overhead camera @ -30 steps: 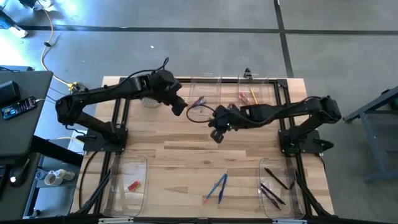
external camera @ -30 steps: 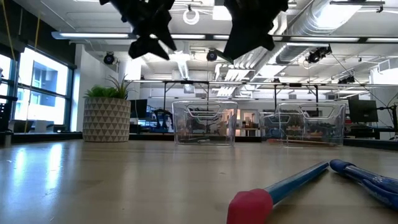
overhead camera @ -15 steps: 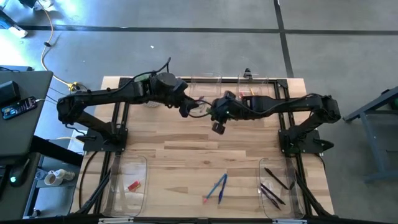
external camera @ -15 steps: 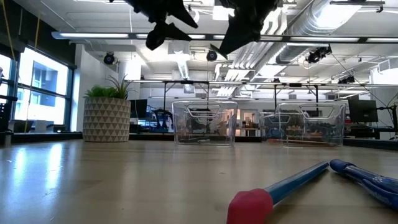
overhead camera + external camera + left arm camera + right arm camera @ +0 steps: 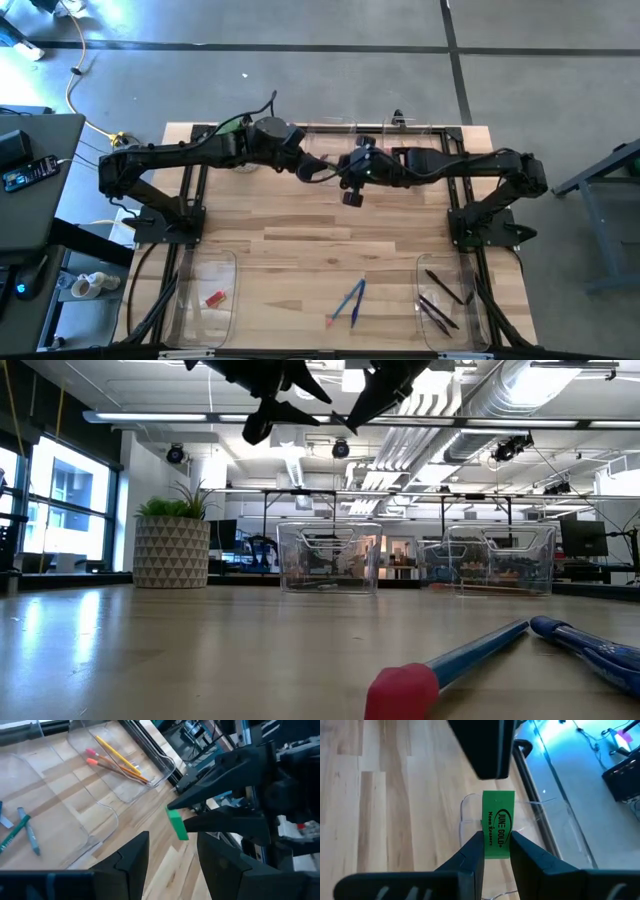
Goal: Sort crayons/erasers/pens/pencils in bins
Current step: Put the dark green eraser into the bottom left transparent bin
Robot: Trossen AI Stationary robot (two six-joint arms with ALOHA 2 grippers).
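Both arms shifted toward far bins since earlier. Right gripper (image 5: 492,851) clamping green eraser (image 5: 498,824) midair; left gripper (image 5: 170,852) open, facing it. Some pencils binned; blue pencil and blue pen still loose.

Both hands, left (image 5: 312,171) and right (image 5: 345,180), have drawn together.

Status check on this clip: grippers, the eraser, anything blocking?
Right gripper shut on green eraser, raised above the table's far side. Left gripper open, empty, facing the eraser close up. Nothing between them; far bins just beyond.
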